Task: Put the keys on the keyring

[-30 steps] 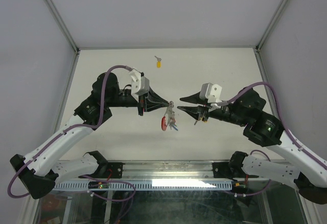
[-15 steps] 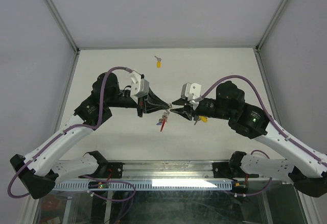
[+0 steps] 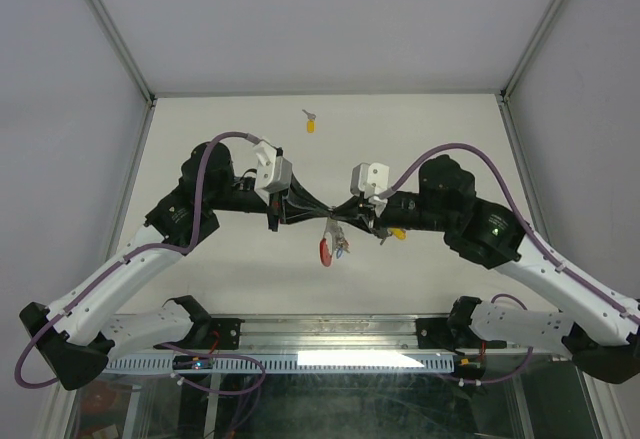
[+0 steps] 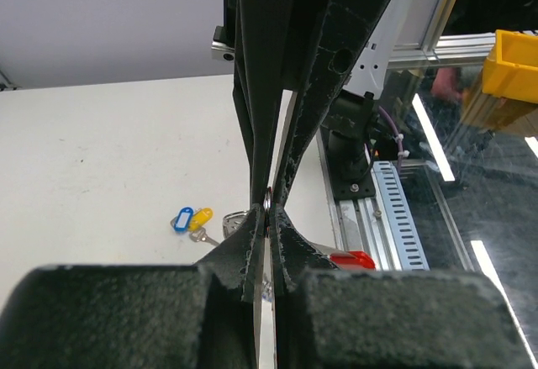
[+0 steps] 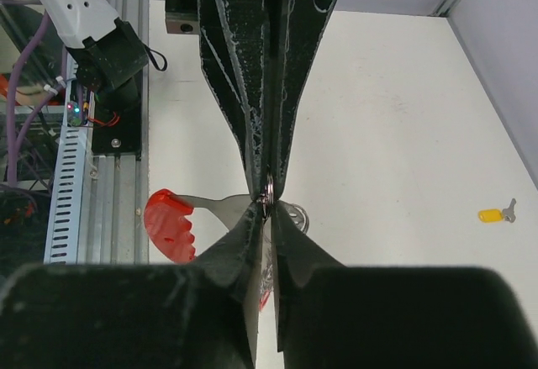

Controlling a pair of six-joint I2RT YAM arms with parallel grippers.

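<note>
The keyring (image 3: 327, 241) hangs in the air between my two grippers, its red plastic strip (image 3: 324, 252) dangling below. My left gripper (image 3: 322, 214) is shut on a silver ring of it; in the left wrist view the ring (image 4: 267, 197) shows at the closed tips (image 4: 267, 216). My right gripper (image 3: 342, 215) meets it tip to tip and is shut on the same ring cluster (image 5: 269, 191). The red strip (image 5: 168, 224) sticks out to the left in the right wrist view. Keys with blue (image 4: 182, 219) and yellow (image 4: 201, 217) tags lie on the table below. Another yellow-tagged key (image 3: 311, 124) lies far back.
The metal rail (image 3: 330, 359) with the arm bases runs along the near table edge. White walls with grey frame posts (image 3: 110, 29) close in the back and sides. The yellow-tagged key (image 5: 494, 215) also shows far right in the right wrist view.
My right gripper has moved left to the left gripper's tip and closed on the ring. The keyring swung and now hangs straight down between the two tips.
</note>
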